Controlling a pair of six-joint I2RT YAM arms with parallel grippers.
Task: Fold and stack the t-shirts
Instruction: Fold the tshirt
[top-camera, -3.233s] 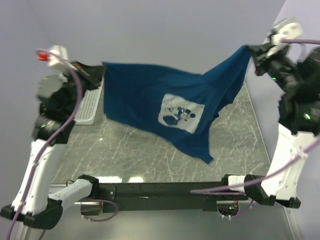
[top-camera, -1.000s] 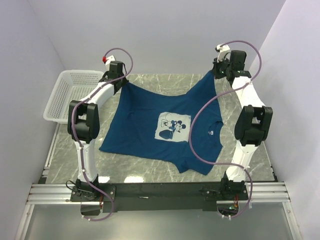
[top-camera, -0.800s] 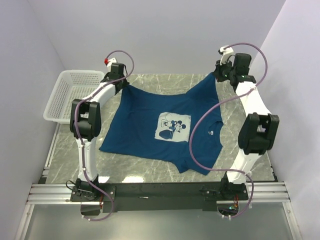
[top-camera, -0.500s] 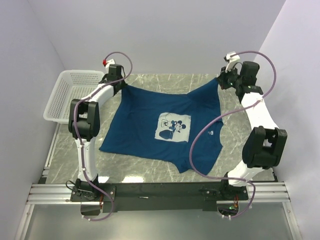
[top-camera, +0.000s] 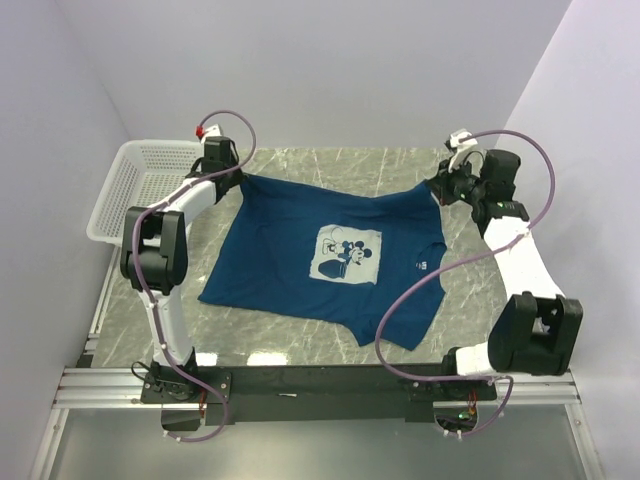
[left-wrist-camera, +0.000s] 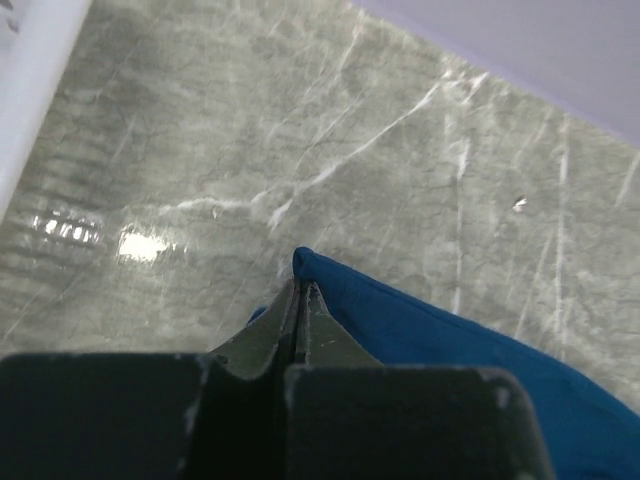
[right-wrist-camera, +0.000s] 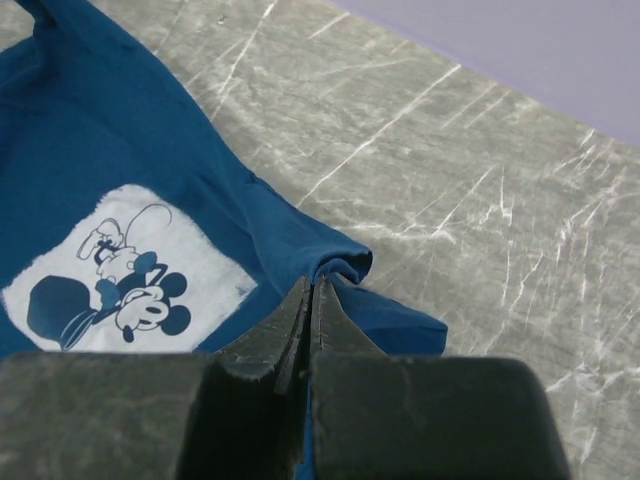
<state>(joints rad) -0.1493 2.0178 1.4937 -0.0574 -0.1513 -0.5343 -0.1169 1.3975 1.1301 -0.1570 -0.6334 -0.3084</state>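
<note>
I see left jaws, right jaws both clamped on t-shirt (top-camera: 280, 235) far corners; cloth spread print-up on counter (top-camera: 330, 162); basket (top-camera: 150, 175) far-left.

- From above, the light is bright, even and soft. The counter (top-camera: 300, 330) carries only faint, blurred shadows beneath my arms.
- Two white glare patches sit at the counter's near edge, left of the middle.
- That overhead view is sharp throughout, though the walls lean outward toward the frame's sides.
- On my left wrist camera, streaky glare lies on the bare counter near my left fingers (left-wrist-camera: 272, 335), which show as dark, almost detail-free shapes.
- On my right wrist camera, the t-shirt (right-wrist-camera: 120, 150) and its print are crisp. My right fingers (right-wrist-camera: 285, 335) are dark and slightly soft, and a thin soft shadow edges the cloth fold at their tips.
</note>
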